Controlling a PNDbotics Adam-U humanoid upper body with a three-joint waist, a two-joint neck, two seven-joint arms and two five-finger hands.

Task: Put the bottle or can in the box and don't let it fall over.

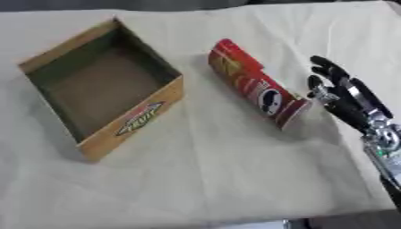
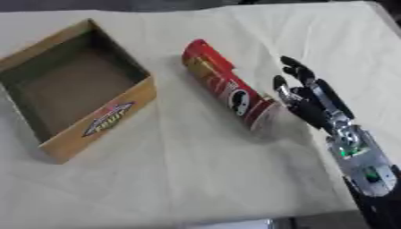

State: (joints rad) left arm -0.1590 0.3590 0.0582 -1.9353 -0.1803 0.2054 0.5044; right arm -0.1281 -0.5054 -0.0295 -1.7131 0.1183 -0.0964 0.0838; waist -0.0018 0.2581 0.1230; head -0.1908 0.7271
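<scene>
- Fingers (image 2: 296, 70) of the right hand (image 2: 313, 100) are stretched out nearly straight, pointing up the table, and there's nothing in them.
- The thumb (image 2: 280, 85) sticks out to the left, toward the can, and sits just beside the can's near end; whether it actually touches, I cannot tell.
- Behind the palm, the silver wrist and black forearm (image 2: 364, 167) run down to the lower right corner.
- The can (image 1: 256, 83), a red tube with a face logo on it, is lying flat on its side on the table, not upright.
- It lies at a slant: the far end points up and left, the near end down and right, next to the hand.
- The can is outside the box, on the cloth between box and hand.
- The box (image 1: 133, 120), an open cardboard one with a logo on its near wall, sits to the left, apart from the can, with its inside bare.
- Everything rests on a table under a pale cloth (image 1: 219, 179).
</scene>
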